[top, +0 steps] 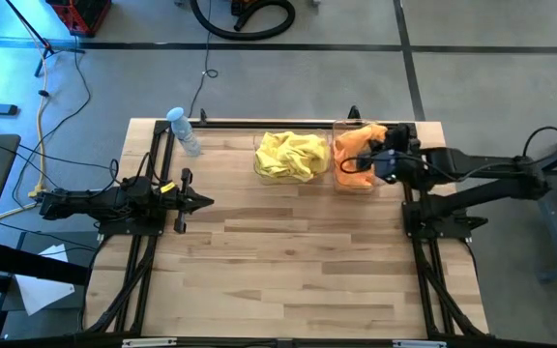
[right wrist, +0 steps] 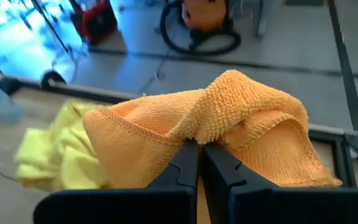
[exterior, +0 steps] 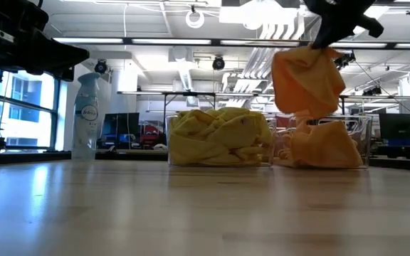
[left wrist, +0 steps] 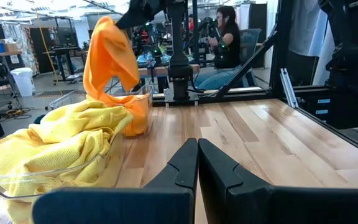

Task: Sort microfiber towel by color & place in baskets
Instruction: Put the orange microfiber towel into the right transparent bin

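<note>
The near half of the wooden surface (top: 298, 271) lies bare, open room between the two arm frames. At its left edge the left pincer (top: 205, 202) waits low over the wood, fingers closed together on nothing, pointing toward the middle. Farther back, two clear baskets stand side by side near the far edge. The left basket (exterior: 219, 142) is heaped with yellow towels (top: 291, 155) that spill over its rim; how many cloths make up the heap cannot be told. The right basket (exterior: 333, 142), just beside it, holds orange cloth (exterior: 326, 146). Above that basket the right pincer (right wrist: 199, 152) is clenched on one orange towel (exterior: 308, 78), which hangs in folds from its fingertips, its lower end reaching down toward the orange cloth in the tub. A spray bottle (top: 184, 130) with a pale blue cap stands at the far left corner, well apart from the baskets.
</note>
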Action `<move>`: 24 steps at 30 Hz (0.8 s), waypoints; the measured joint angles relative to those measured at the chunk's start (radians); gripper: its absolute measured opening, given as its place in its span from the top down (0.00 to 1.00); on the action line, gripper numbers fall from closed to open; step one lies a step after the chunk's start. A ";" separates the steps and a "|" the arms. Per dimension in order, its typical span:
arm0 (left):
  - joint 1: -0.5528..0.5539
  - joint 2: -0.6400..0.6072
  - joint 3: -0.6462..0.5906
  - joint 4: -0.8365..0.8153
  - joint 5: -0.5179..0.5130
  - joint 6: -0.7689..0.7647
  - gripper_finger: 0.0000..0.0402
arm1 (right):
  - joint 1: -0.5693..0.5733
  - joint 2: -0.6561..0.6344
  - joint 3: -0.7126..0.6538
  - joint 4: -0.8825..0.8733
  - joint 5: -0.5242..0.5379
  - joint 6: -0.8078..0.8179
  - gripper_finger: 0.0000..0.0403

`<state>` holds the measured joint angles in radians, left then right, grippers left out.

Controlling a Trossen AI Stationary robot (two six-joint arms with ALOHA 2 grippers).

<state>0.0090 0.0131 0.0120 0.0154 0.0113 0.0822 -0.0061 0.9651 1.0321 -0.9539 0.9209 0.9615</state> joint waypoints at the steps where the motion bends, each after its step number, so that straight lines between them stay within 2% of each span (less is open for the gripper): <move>1: 0.000 0.000 0.000 0.000 0.000 0.000 1.00 | -0.016 0.011 0.000 0.000 -0.027 -0.001 1.00; 4: 0.000 0.000 0.000 0.000 0.000 0.000 1.00 | -0.053 0.061 0.000 -0.002 -0.083 -0.002 1.00; 9: 0.000 0.000 0.000 0.000 0.000 0.000 1.00 | -0.140 0.169 0.000 -0.012 -0.114 -0.003 1.00; 14: 0.000 0.000 0.000 0.000 0.000 0.000 1.00 | -0.269 0.284 0.000 -0.005 -0.152 -0.098 1.00; 18: 0.000 0.000 0.000 0.000 0.000 0.000 1.00 | -0.344 0.375 0.000 0.097 -0.162 -0.248 1.00; 21: 0.000 0.000 0.000 0.000 0.000 0.000 1.00 | -0.386 0.447 0.001 0.188 -0.273 -0.348 1.00; 24: 0.000 0.000 0.000 0.000 0.000 0.000 1.00 | -0.431 0.523 0.001 0.204 -0.413 -0.349 1.00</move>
<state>0.0090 0.0132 0.0120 0.0158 0.0113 0.0822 -0.4370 1.4876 1.0328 -0.7501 0.5079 0.6122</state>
